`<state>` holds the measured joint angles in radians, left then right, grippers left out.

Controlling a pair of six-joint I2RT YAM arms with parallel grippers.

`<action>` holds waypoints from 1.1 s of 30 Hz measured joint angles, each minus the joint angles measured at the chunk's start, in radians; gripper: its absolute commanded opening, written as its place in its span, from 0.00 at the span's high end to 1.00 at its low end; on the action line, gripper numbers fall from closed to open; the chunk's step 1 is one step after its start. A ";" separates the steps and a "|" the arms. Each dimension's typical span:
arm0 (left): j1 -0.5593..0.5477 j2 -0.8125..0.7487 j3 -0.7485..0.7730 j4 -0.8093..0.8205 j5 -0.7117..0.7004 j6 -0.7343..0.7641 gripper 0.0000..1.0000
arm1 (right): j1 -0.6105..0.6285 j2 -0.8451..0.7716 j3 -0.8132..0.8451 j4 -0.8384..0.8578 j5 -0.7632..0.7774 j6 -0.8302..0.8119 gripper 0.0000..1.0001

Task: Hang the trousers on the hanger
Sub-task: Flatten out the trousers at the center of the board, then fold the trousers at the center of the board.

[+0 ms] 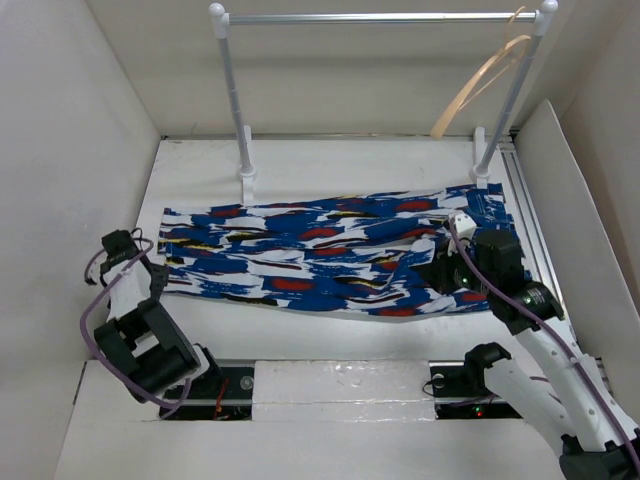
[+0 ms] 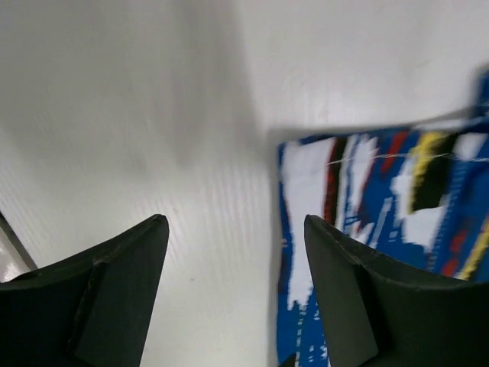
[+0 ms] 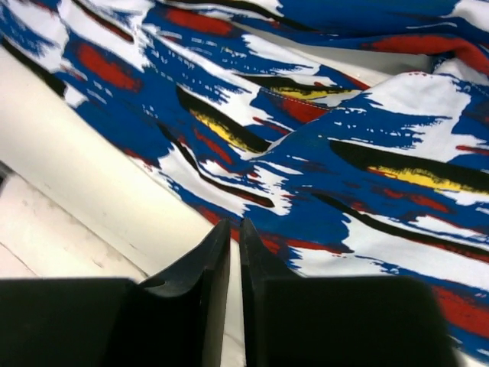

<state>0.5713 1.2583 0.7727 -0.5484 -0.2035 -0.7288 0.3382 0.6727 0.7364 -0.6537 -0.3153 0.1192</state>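
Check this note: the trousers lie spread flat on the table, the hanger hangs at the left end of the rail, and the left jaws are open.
One thing is wrong: the hanger hangs at the right end of the rail, as the top external view shows. The trousers do lie spread on the table, and the left gripper has its jaws open.

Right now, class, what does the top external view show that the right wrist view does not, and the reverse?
Only top external: the thin pale tan hanger hooked on the white-posted metal rail rack. Only right wrist: the right pincer close up, its fingers almost together at the cloth's near edge. Both: the blue and white brushstroke-patterned trousers lying on the white table.
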 measured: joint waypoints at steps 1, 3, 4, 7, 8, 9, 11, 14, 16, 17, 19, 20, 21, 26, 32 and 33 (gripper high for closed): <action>0.013 0.017 -0.034 -0.002 0.026 -0.004 0.33 | 0.006 0.000 0.000 -0.004 -0.001 -0.001 0.78; 0.013 0.038 -0.054 0.001 0.054 -0.010 0.34 | 0.010 0.000 0.000 -0.014 -0.003 -0.008 0.69; 0.012 0.050 -0.060 0.007 0.070 -0.014 0.34 | 0.010 0.000 0.000 -0.020 -0.004 -0.008 0.68; 0.011 0.083 -0.060 0.043 0.114 -0.027 0.39 | 0.010 0.003 0.000 -0.032 -0.007 -0.011 0.64; 0.011 0.095 -0.061 0.062 0.129 -0.032 0.41 | 0.010 0.004 0.000 -0.035 -0.008 -0.010 0.64; 0.011 0.109 -0.060 0.080 0.140 -0.036 0.42 | 0.010 0.004 0.000 -0.040 -0.008 -0.010 0.61; 0.011 0.136 -0.052 0.100 0.153 -0.037 0.59 | 0.013 0.003 0.000 -0.046 -0.007 -0.006 0.58; 0.013 0.172 -0.044 0.153 0.185 -0.042 1.00 | 0.018 -0.005 0.000 -0.051 -0.002 0.008 0.48; 0.013 0.191 -0.033 0.177 0.208 -0.032 1.00 | 0.017 -0.012 0.000 -0.053 0.015 0.022 0.40; 0.013 0.193 -0.030 0.183 0.211 -0.029 1.00 | 0.017 -0.013 0.000 -0.055 0.028 0.030 0.38; 0.011 0.189 -0.024 0.174 0.200 -0.019 1.00 | 0.008 -0.010 0.000 -0.074 0.065 0.050 0.36; 0.010 0.182 -0.020 0.162 0.190 -0.013 1.00 | -0.004 -0.007 0.000 -0.087 0.085 0.060 0.36; 0.010 0.163 -0.017 0.147 0.180 -0.002 1.00 | -0.025 -0.002 0.000 -0.100 0.107 0.071 0.38; 0.006 0.008 0.031 0.082 0.132 0.043 1.00 | -0.129 0.061 0.002 -0.142 0.218 0.127 0.42; 0.047 -0.114 0.010 0.044 0.150 0.031 1.00 | -0.219 0.167 0.099 -0.237 0.382 0.208 0.39; 0.048 -0.147 0.002 0.032 0.159 0.019 1.00 | -0.237 0.187 0.113 -0.240 0.408 0.225 0.41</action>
<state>0.6189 1.1114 0.7742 -0.5163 -0.0448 -0.7101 0.1013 0.8593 0.8497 -0.8932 0.0929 0.3439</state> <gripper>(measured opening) 0.007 0.608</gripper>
